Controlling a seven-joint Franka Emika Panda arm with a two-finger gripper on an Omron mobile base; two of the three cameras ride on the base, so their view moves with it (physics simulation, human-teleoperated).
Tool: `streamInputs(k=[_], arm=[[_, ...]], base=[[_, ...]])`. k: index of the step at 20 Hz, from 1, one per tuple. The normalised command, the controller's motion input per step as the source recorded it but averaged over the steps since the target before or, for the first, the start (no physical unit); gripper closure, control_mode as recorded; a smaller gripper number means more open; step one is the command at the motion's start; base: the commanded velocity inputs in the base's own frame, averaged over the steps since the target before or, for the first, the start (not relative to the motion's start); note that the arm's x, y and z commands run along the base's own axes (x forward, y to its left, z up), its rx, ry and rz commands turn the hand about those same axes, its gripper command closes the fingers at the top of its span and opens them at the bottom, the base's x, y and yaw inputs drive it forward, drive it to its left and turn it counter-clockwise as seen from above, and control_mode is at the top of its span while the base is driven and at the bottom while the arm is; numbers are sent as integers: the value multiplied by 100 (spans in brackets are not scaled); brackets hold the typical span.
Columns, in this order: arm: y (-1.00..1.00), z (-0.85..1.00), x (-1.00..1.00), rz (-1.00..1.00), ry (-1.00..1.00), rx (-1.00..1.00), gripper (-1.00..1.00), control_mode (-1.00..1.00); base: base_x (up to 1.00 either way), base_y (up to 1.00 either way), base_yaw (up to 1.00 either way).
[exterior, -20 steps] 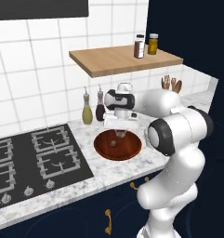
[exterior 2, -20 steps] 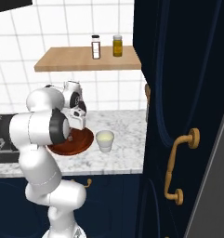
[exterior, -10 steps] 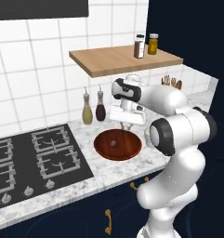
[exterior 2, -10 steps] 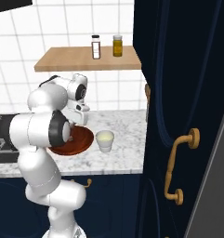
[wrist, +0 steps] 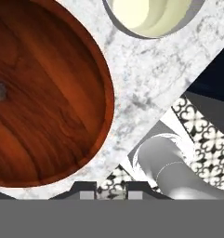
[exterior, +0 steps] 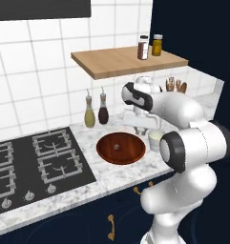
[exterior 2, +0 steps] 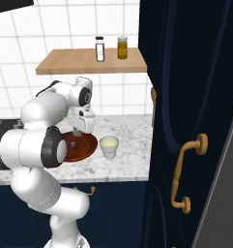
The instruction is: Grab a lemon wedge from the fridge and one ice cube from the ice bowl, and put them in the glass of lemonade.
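Marble counter (wrist: 150,83) lies bare between ice bowl (wrist: 62,153) and glass of lemonade (wrist: 150,18).

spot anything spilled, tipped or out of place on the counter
Nothing stands out. The bowl sits flat with one ice cube in it, the glass stands upright beside it, and both bottles by the wall are upright. No spills.

Two oil bottles (exterior: 96,110) beside the hob (exterior: 35,162); shelf (exterior: 126,62) with jars.

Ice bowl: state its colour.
The ice bowl is reddish-brown wood with visible grain, clearest in the hand view.
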Motion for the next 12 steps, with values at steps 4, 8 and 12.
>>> streamInputs(k=[4,8,12], arm=[[-37,30,-24,-2,0,-21,100,-100],[-27,26,0,23,0,-25,100,-100],[-36,1,0,6,0,-32,100,-100]], base=[[0,0,0],[0,0,0],[0,0,0]])
